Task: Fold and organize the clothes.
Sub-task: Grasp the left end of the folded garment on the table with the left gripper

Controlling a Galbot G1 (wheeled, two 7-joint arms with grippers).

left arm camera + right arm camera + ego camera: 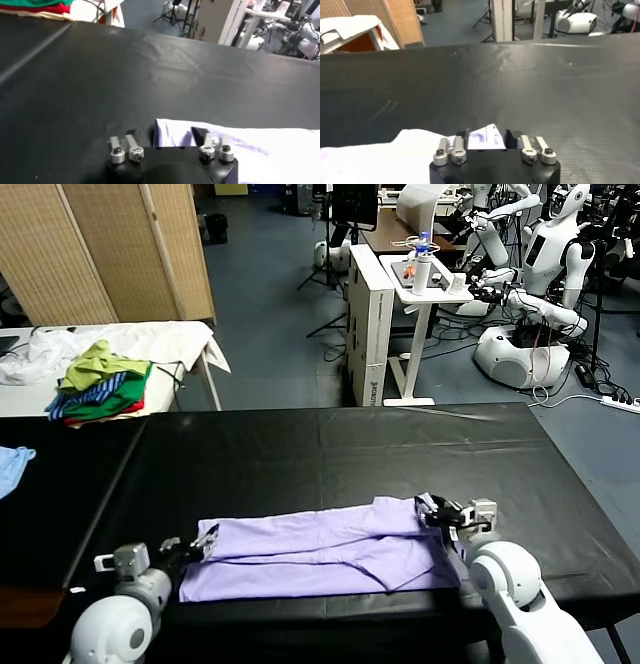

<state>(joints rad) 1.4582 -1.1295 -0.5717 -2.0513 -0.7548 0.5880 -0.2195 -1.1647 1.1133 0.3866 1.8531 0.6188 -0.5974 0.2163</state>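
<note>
Head view: lavender T-shirt [325, 549] lay folded into a long flat band across near edge of black counter [330, 454], running left to right. Left gripper [203, 542] sat at shirt's left end, closing on the cloth edge there. Right gripper [440, 517] sat at shirt's right end, at far right corner, closing on fabric. Well apart, on white side table [170, 339] at far left, lay pile of green, yellow, blue and red garments [100, 384]; bit of light blue cloth [12, 464] at counter's left edge. Other white robots [545, 274] stood in bkgd at upper right. Left wrist view: left gripper [171, 136] low over counter [150, 65], shirt's edge [240, 150] reaching in btwn its fingers [199, 134], jaws closing on the cloth, pale fabric spreading away to one side; red and green of garment pile [40, 6] visible at far corner. Right wrist view: right gripper [486, 136] closing on a corner of shirt [395, 155], small flap w/ purple print sticking up btwn fingers [510, 135]; rest of shirt lay flat on counter [495, 80] beside gripper.
</note>
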